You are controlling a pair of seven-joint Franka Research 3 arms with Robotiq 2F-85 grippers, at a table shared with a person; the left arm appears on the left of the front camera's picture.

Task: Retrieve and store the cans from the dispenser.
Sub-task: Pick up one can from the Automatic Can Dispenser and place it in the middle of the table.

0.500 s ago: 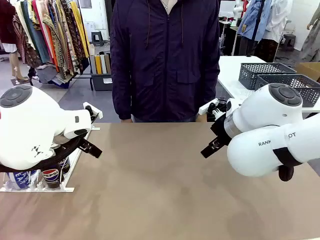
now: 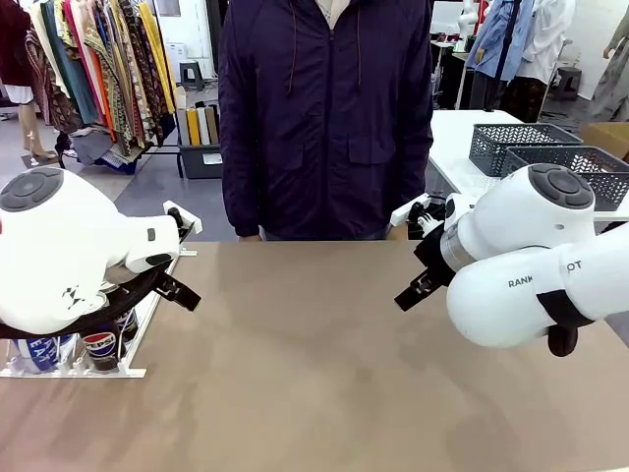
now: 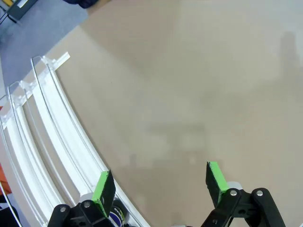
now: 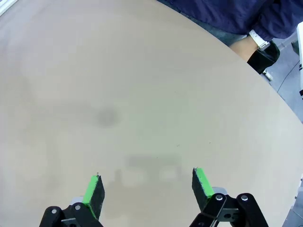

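Along the table's (image 2: 324, 383) left edge, the dispenser (image 2: 149, 307) is laid with its long rails (image 3: 52, 118) running from the near edge toward the far one. The cans (image 2: 98, 348) are gathered at its near end, a blue-and-white one beside a black one. The left gripper (image 3: 160, 187) is held just above the rails, jaws set wide apart with nothing between them. One green pad (image 3: 104, 189) is hung over the lane nearest the table's middle, where what seems to be a can's top is glimpsed at the bottom of the left wrist view. The cans are thus judged to lie just below and behind this gripper, toward the near left corner, and the left arm (image 2: 59, 256) is by far the nearer. The right gripper (image 4: 147, 189) is likewise spread open and empty over bare table toward the right edge, well apart from the dispenser. Much of the dispenser and the cans is masked by the left arm in the front view. Their number cannot be counted, and no storing place can be made out with certainty.
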